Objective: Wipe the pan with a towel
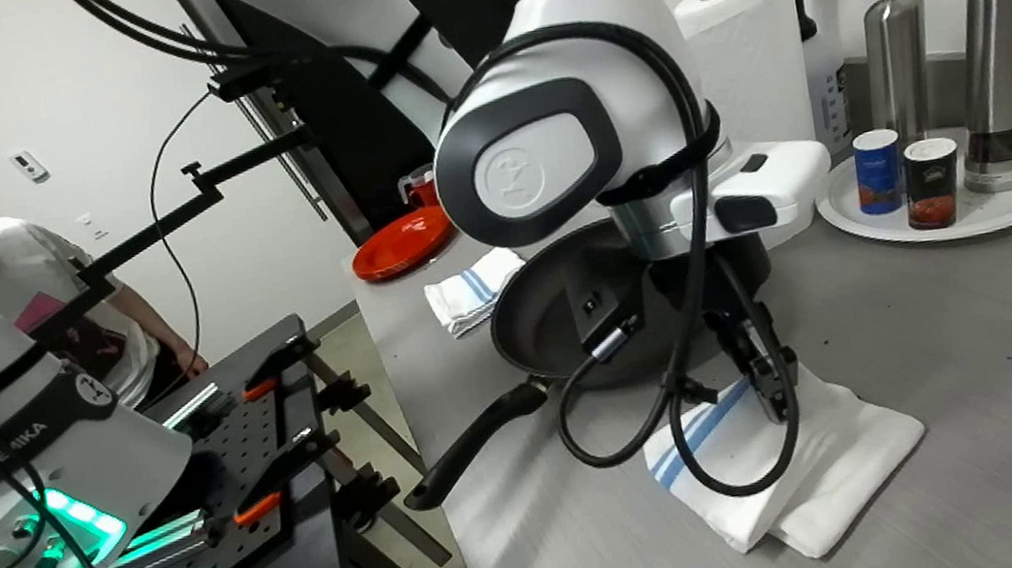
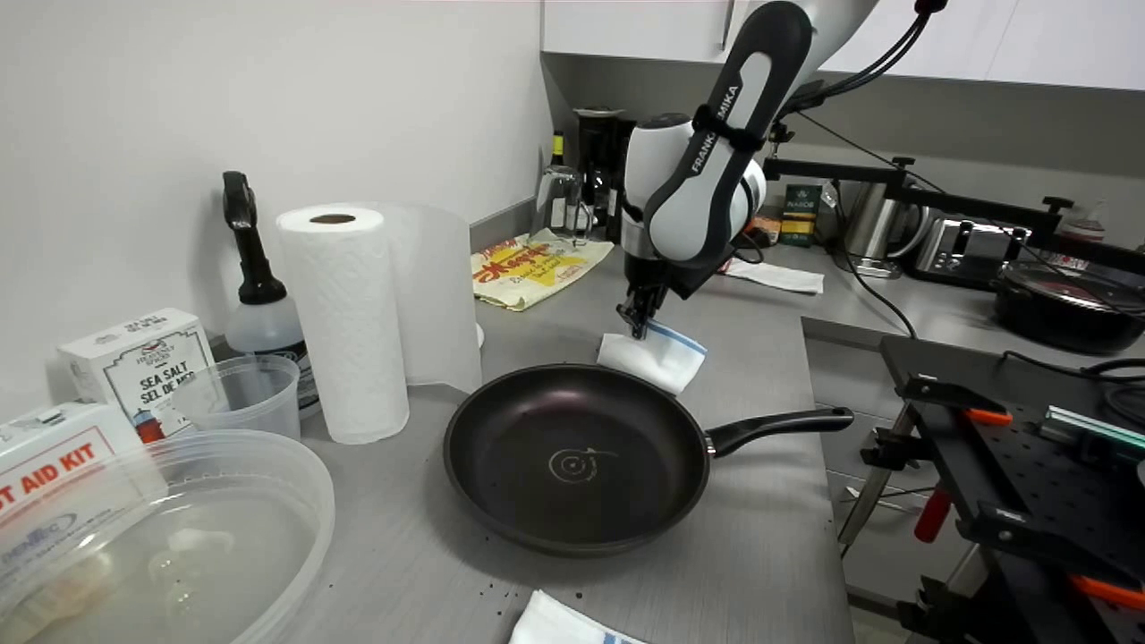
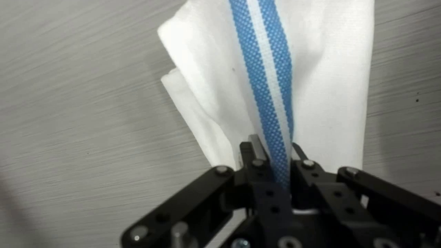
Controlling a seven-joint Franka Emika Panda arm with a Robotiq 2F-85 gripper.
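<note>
Pincer [image 3: 275,148] | jaws nearly together | pinching towel [image 3: 330,86] by striped fold | beside pan [image 2: 572,501]

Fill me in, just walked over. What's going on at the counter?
The robot's gripper is shut on a fold of the white, blue-striped towel. The towel is beside the pan, not in it, so no wiping is happening at this moment. The pan sits on the counter, with another striped cloth on its opposite side. Releasing the towel is likely next.

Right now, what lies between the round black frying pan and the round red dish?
A folded white, blue-striped cloth, beside the pan, in an exterior view.
</note>
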